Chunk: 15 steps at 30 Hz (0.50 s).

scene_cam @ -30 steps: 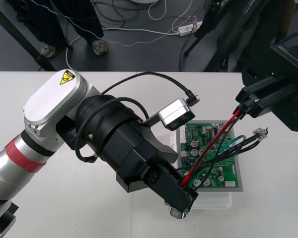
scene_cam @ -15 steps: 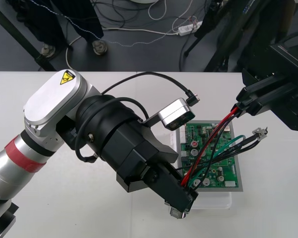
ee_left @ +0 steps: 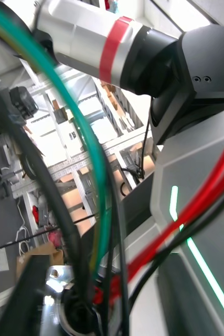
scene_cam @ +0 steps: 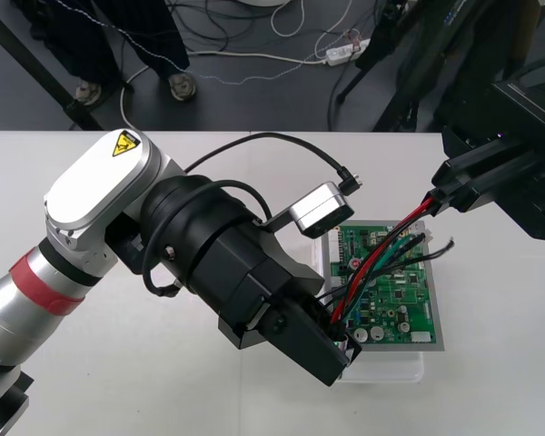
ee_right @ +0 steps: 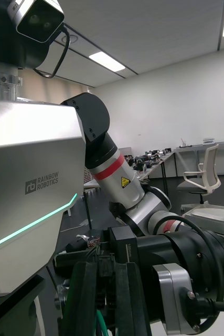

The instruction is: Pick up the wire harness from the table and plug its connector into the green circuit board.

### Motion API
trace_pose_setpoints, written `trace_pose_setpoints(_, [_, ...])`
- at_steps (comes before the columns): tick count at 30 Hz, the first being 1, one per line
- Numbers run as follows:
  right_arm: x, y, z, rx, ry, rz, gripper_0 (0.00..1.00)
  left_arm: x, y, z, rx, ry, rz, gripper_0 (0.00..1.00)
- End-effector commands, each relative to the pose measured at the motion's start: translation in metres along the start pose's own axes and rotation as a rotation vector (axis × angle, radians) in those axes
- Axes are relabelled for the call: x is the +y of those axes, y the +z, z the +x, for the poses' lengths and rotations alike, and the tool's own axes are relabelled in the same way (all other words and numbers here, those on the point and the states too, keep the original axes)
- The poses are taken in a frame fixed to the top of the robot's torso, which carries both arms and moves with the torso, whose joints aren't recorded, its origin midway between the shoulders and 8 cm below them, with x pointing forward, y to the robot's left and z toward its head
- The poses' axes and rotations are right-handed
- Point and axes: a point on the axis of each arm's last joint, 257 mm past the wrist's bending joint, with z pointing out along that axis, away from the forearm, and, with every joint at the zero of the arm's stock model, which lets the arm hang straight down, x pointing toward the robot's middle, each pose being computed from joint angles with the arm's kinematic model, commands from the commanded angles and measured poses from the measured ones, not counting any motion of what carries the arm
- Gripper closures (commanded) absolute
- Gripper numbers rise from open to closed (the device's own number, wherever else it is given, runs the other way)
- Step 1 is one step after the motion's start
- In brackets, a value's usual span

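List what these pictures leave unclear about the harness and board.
Plug: front view, the left claw covers the harness end near the board, so seating is untellable.
Board: left part under that claw.
Right claw: front view, its grip on the wires merges with its dark body.
Left wrist view: wires crowd the lens, and the board is out of view.

The left arm is silver with a red ring and a yellow warning sticker — its wrist and left pincer bulky black, looped by a black cable to a silver camera. The right claw is black and boxy.
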Motion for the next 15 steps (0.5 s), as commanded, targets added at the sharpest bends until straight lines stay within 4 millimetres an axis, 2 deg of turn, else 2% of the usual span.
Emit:
trace_pose_setpoints(1, [0.002,0.002,0.001,-0.02,-0.014,-0.011,1.0,0.006,-0.006,0.0,0.027,0.157,-0.005,0.0])
trace_pose_setpoints(8, [0.002,0.002,0.001,-0.02,-0.012,-0.011,1.0,0.011,-0.02,-0.012,-0.006,0.244,-0.052,0.0])
trace_pose_setpoints(11, [0.001,0.0,0.002,-0.019,-0.008,-0.006,1.0,0.021,-0.033,-0.018,-0.013,0.342,-0.129,0.0])
trace_pose_setpoints(15, [0.0,0.0,0.003,-0.015,-0.007,-0.002,1.0,0.024,-0.048,-0.022,-0.024,0.385,-0.18,0.0])
